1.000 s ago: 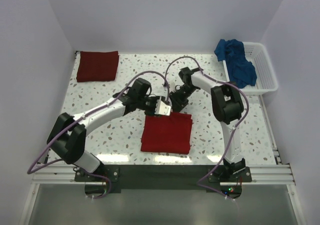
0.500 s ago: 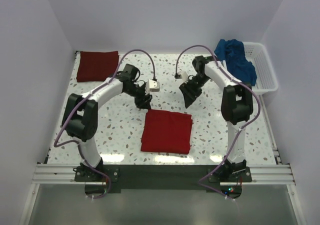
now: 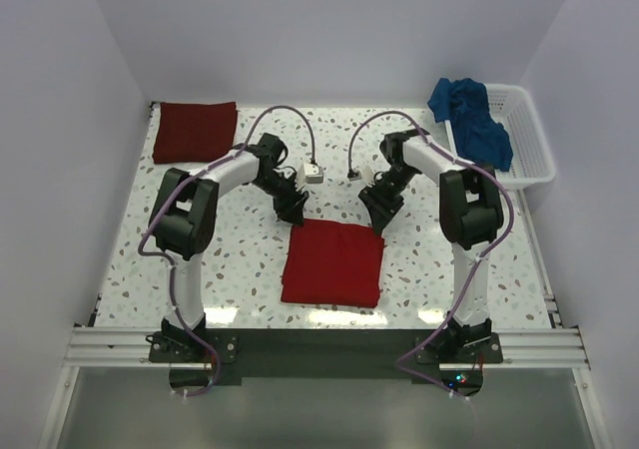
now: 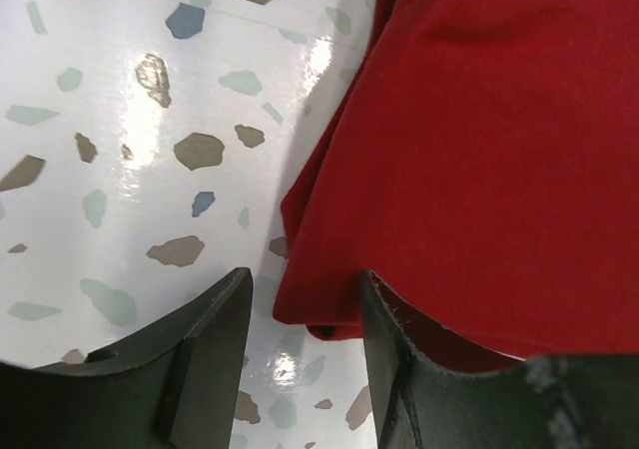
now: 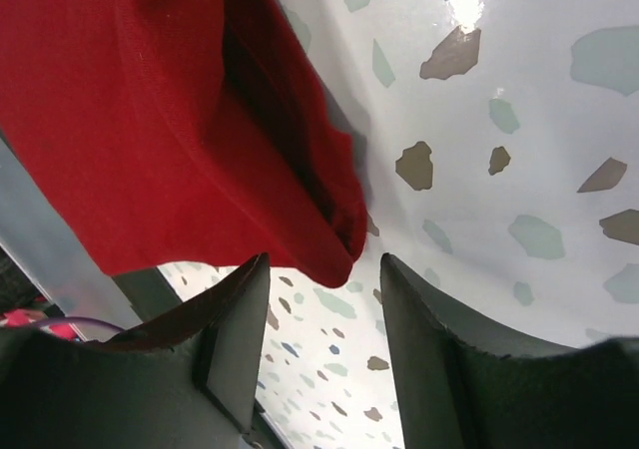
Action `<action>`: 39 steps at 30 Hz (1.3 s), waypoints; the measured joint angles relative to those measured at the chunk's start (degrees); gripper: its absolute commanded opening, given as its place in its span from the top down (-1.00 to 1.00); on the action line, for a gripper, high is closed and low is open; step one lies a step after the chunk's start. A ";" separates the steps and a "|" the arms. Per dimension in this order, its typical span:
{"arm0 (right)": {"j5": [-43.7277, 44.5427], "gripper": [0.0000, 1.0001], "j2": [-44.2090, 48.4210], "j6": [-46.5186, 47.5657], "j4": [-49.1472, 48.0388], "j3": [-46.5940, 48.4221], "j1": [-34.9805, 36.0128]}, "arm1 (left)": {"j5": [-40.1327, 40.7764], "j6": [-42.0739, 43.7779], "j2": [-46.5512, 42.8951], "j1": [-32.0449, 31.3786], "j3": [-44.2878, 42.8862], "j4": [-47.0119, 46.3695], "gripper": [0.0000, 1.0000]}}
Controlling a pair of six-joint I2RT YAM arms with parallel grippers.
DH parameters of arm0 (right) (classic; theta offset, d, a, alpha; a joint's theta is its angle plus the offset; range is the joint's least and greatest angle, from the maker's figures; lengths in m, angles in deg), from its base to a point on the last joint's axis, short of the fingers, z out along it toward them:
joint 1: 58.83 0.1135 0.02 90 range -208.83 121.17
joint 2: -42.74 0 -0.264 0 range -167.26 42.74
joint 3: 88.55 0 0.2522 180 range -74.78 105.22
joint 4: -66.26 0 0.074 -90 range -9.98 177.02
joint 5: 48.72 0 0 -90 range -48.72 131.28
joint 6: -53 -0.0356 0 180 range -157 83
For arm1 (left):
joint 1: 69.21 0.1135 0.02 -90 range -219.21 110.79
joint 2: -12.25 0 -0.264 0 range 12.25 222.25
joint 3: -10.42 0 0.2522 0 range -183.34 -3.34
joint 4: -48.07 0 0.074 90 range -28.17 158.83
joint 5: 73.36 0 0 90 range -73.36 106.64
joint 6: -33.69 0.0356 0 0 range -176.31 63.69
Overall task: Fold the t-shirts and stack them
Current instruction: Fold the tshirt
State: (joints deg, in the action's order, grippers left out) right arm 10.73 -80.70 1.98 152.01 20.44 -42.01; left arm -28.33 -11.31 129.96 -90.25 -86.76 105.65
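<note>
T-shirts number 3 here. The bright red t-shirt (image 3: 332,262) lies folded flat on the table (image 3: 230,269), on the near side of both grippers, with 1 of its far corners under each of them.

Our left gripper (image 3: 292,208) points down at 1 far corner. In the left wrist view its jaws stand spread, and the corner of the bright red t-shirt (image 4: 479,150) reaches into the gap of the left gripper (image 4: 305,294). A sliver of speckled table (image 4: 120,120) shows between the cloth and 1 finger (image 4: 205,359). We cannot tell whether the other finger touches the cloth.

Our right gripper (image 3: 377,215) points down at the other far corner. Its wrist view shows the jaws apart as well, with the layered corner of the bright red t-shirt (image 5: 150,120) ending between the fingers of the right gripper (image 5: 324,269). Bare table (image 5: 519,120) shows beside that corner, so nothing is clamped.

The maroon t-shirt (image 3: 195,132) lies folded well away from the left gripper, beyond it on its outer side. The blue t-shirt (image 3: 471,120) hangs crumpled over the rim of the white basket (image 3: 529,160), beyond the right gripper on its outer side.
</note>
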 measured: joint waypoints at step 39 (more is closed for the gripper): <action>10.64 -0.66 -1.88 -11.15 -11.32 9.11 -1.51 | 8.11 -8.55 -1.29 6.99 -0.44 -6.93 -0.31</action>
State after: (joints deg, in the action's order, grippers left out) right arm 21.38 -82.58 -9.16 140.68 29.55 -43.52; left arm -20.22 -19.86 128.67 -83.25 -87.20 98.72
